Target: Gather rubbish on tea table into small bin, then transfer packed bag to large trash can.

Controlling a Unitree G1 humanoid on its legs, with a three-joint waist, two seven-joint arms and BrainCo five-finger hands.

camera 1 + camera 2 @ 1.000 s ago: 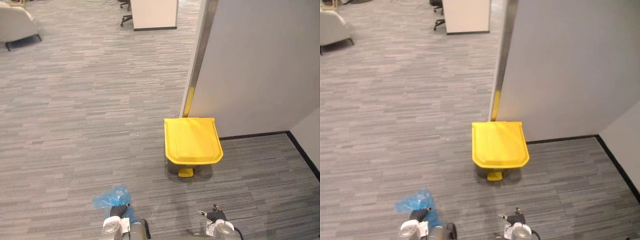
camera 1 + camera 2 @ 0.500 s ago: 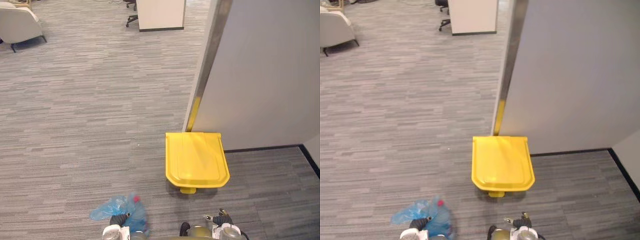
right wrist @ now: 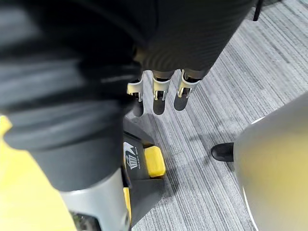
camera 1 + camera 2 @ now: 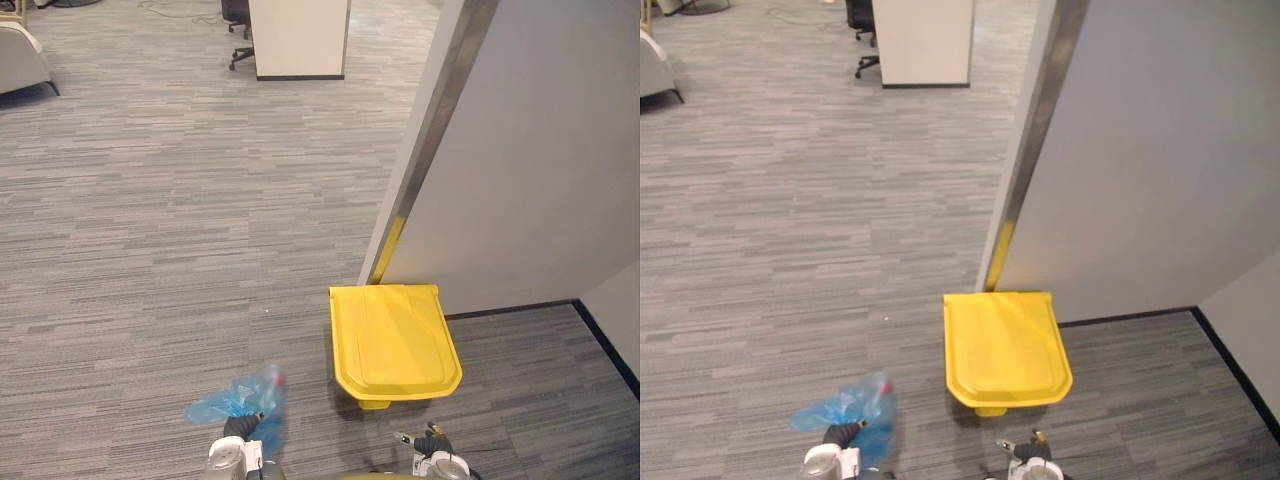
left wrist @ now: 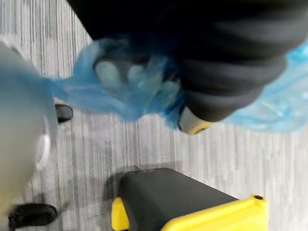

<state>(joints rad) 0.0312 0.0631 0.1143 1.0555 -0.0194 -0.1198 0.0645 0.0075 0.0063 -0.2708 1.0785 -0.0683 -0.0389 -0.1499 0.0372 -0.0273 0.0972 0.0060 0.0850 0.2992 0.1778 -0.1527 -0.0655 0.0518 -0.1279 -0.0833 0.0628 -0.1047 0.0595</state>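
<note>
Now the left hand (image 5: 130, 77) curls round the blue bag (image 4: 235, 400), held above the carpet (image 4: 150, 250) near the closed yellow bin (image 4: 393, 340) by the wall (image 4: 540, 180), while the right hand (image 3: 156, 94) hangs with fingers (image 3: 182, 92) loose

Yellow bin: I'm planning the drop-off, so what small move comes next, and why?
Probably open the lid first, perhaps by its front pedal: the lid lies shut, the left hand grips the blue bag, and the right hand hangs open near the pedal.
</note>
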